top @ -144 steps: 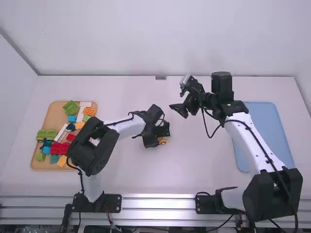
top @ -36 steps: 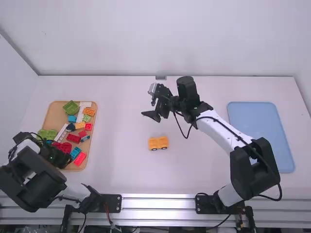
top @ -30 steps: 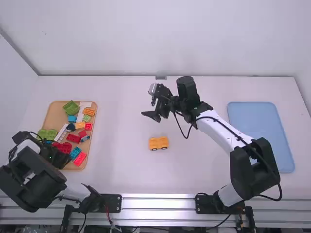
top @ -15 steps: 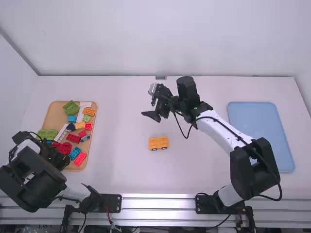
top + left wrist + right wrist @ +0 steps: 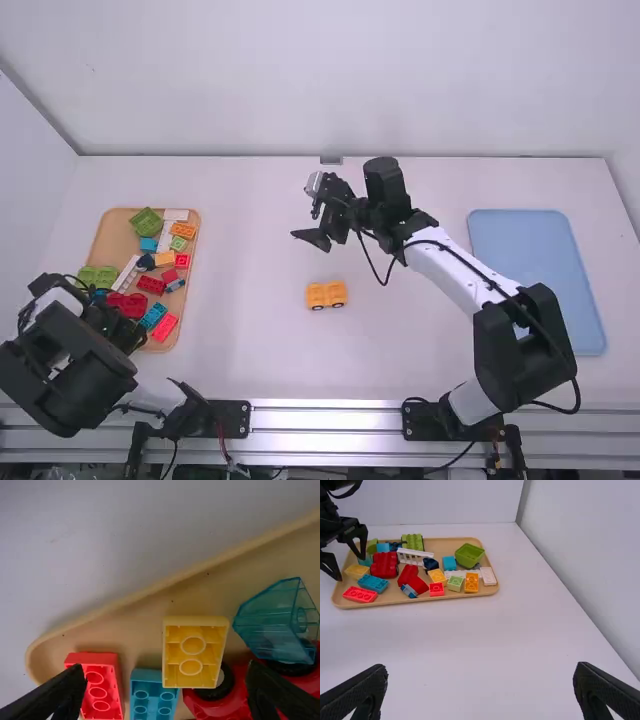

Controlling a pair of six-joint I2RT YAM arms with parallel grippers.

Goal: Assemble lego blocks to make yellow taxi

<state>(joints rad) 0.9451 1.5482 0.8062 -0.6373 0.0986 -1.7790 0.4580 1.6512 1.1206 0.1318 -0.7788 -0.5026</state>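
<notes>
A yellow-orange wheeled base (image 5: 326, 295) stands on the table near the middle, touched by neither gripper. At the near part of the brick tray my left gripper (image 5: 132, 338) is low over the blocks. Seen from the left wrist, the left gripper (image 5: 167, 692) is open above a yellow brick (image 5: 195, 652) lying studs down, hollow side up. That yellow brick (image 5: 357, 571) also lies near the left fingers in the right wrist view. My right gripper (image 5: 318, 238) hangs beyond the wheeled base; in its wrist view the right gripper (image 5: 480, 687) is wide open with nothing between its fingers.
The tan tray (image 5: 108, 232) at the left holds several loose blocks. Beside the yellow brick lie a red brick (image 5: 100, 685), a blue brick (image 5: 152, 695) and a clear teal piece (image 5: 280, 622). A blue tray (image 5: 540, 270) lies at the right.
Since the earliest frame, my left gripper has left the wheeled base and moved left to the tan tray. My right gripper has shifted left. Over the last second both arms look nearly still.
</notes>
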